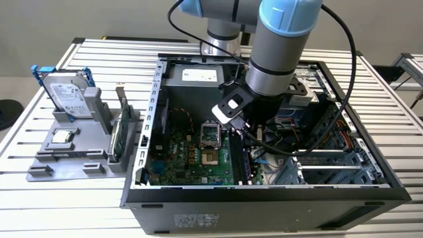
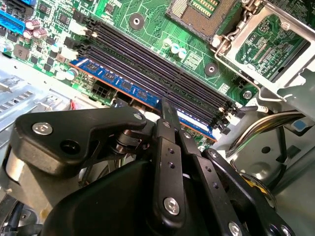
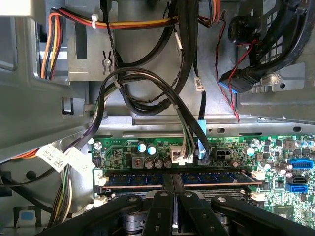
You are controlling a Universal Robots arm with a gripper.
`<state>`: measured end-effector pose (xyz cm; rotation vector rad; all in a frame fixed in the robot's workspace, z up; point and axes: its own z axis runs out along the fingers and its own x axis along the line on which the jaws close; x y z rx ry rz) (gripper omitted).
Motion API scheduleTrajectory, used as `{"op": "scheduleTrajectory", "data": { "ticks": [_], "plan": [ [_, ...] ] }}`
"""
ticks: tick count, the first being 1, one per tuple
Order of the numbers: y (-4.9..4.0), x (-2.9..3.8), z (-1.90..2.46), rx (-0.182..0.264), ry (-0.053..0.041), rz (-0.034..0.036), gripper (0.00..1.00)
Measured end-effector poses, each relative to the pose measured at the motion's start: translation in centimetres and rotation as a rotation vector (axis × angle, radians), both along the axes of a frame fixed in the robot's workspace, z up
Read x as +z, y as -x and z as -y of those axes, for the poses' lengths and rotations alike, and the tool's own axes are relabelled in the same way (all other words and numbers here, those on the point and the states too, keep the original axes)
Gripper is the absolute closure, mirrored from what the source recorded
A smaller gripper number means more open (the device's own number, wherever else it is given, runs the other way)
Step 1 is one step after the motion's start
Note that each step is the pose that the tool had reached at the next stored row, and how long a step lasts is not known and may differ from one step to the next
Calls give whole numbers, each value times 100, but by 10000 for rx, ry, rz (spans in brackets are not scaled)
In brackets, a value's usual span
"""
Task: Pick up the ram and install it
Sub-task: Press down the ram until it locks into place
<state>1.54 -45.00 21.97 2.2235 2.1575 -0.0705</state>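
Observation:
The ram is a long blue-labelled stick standing on edge in the outermost of the black memory slots on the green motherboard. Seen from the side in the first wrist view, the ram lies level between the white slot latches. My gripper reaches down inside the open computer case, shut on the middle of the stick, and its black fingers meet at the ram's top edge. In the exterior view the gripper sits just to the right of the CPU socket.
Bundles of black and coloured cables hang close behind the ram. A metal drive cage fills the case's right side. Outside, on the exterior view's left, a grey holder carries a hard drive in a blue frame and a green expansion card.

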Motion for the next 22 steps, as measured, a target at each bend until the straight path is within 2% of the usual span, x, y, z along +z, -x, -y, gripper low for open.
{"op": "scheduleTrajectory", "data": {
  "ticks": [18, 20, 22],
  "plan": [
    [0, -25, -1, 0, 10, -2, 100],
    [0, -2, -2, -1, 1, 0, 100],
    [-1, 59, -5, -1, -27, 6, 100]
  ]
}}
